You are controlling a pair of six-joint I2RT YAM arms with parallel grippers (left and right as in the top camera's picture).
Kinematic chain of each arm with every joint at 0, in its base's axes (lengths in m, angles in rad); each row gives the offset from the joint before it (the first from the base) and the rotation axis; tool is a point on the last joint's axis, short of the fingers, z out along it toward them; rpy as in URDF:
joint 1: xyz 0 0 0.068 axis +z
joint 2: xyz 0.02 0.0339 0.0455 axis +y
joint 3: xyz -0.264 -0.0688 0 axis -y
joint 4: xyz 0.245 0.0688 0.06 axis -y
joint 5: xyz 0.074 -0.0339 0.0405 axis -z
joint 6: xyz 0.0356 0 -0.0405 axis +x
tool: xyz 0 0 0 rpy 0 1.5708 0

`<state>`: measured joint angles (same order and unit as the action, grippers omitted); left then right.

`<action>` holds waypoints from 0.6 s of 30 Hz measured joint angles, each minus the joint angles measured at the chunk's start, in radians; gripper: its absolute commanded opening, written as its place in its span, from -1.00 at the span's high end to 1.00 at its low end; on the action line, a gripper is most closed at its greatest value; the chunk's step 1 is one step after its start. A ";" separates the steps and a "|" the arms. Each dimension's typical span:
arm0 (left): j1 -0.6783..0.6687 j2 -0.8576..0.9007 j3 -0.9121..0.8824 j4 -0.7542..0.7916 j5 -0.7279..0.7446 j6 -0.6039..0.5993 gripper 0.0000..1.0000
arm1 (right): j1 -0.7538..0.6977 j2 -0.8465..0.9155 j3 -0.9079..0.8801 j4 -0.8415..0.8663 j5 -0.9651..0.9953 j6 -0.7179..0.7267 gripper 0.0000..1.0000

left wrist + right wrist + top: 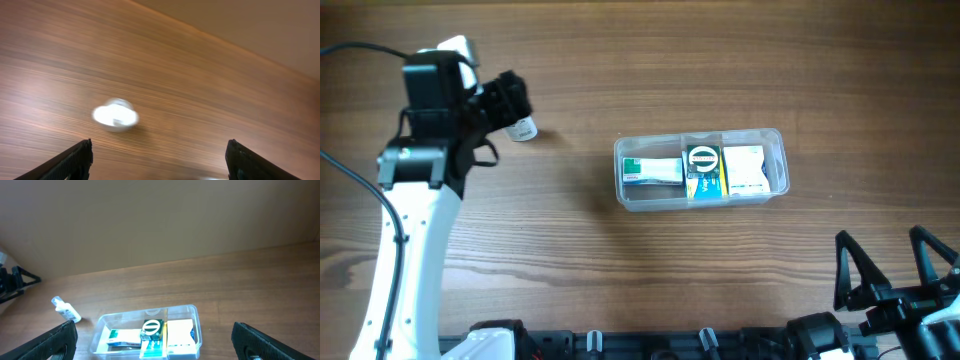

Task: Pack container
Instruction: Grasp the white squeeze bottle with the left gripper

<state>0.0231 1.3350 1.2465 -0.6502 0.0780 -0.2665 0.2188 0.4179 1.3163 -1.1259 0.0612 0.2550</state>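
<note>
Container [700,168] sits right of table [620,70] centre, three small boxes [704,170] inside. Left end effector [159,147] wide open, empty, above white bottle [523,128] toward far-left corner. Right end effector [885,262] wide open, empty, near-right corner.

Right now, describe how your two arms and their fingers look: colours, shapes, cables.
The left arm has a white lower link, black joint housings above it, and a thin black cable curving beside it. The right arm shows only its black end and some white casing. The left fingers and right fingers are black and taper to points.
</note>
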 measured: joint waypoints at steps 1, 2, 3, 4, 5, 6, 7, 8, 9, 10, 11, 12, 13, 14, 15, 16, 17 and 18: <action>0.022 0.016 0.000 0.004 -0.002 0.031 -0.82 | 0.000 0.000 0.000 0.000 0.000 0.000 -0.99; 0.039 0.040 0.000 0.012 -0.006 0.070 -0.84 | 0.000 0.000 0.000 0.000 0.000 0.000 -1.00; 0.050 0.073 0.000 0.019 -0.009 0.108 -0.84 | 0.000 0.000 0.000 0.000 0.000 0.000 -1.00; 0.054 0.102 0.000 0.023 -0.010 0.135 -0.84 | 0.000 0.000 0.000 0.000 0.000 0.000 -0.99; 0.057 0.140 0.000 0.032 -0.012 0.163 -0.84 | 0.000 0.000 0.000 0.000 0.000 0.000 -0.99; 0.058 0.183 0.000 0.051 -0.013 0.190 -0.83 | 0.000 0.000 0.000 0.000 0.000 0.000 -0.99; 0.058 0.221 0.000 0.067 -0.013 0.204 -0.83 | 0.000 0.000 0.000 0.000 0.000 0.000 -1.00; 0.058 0.264 0.000 0.087 -0.013 0.221 -0.83 | 0.000 0.000 0.000 0.000 0.000 0.000 -0.99; 0.058 0.290 0.000 0.103 -0.013 0.233 -0.81 | 0.000 0.000 0.000 0.000 0.000 0.000 -0.99; 0.058 0.311 0.000 0.122 -0.013 0.241 -0.80 | 0.000 0.000 0.000 0.000 0.000 0.000 -0.99; 0.058 0.328 0.000 0.142 -0.013 0.250 -0.76 | 0.000 0.000 0.000 0.000 0.000 0.000 -0.99; 0.058 0.337 0.000 0.153 -0.013 0.256 -0.75 | 0.000 0.000 0.000 0.000 0.000 0.000 -1.00; 0.058 0.348 0.000 0.170 -0.013 0.267 -0.72 | 0.000 0.000 0.000 0.000 0.000 0.000 -1.00; 0.058 0.356 0.000 0.182 -0.013 0.282 -0.68 | 0.000 0.000 0.000 0.000 0.000 0.000 -0.99; 0.058 0.360 0.000 0.190 -0.013 0.293 -0.61 | 0.000 0.000 0.000 0.000 0.000 0.000 -1.00; 0.058 0.364 0.000 0.198 -0.013 0.300 -0.54 | 0.000 0.000 0.000 0.000 0.000 0.000 -0.99; 0.058 0.368 0.000 0.203 -0.013 0.304 -0.44 | 0.000 0.000 0.000 0.000 0.000 0.000 -1.00; 0.058 0.370 0.000 0.204 -0.013 0.309 -0.41 | 0.000 0.000 0.000 0.000 0.000 0.000 -0.99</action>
<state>0.0807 1.7054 1.2465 -0.4458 0.0650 0.0429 0.2188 0.4179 1.3163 -1.1259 0.0612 0.2550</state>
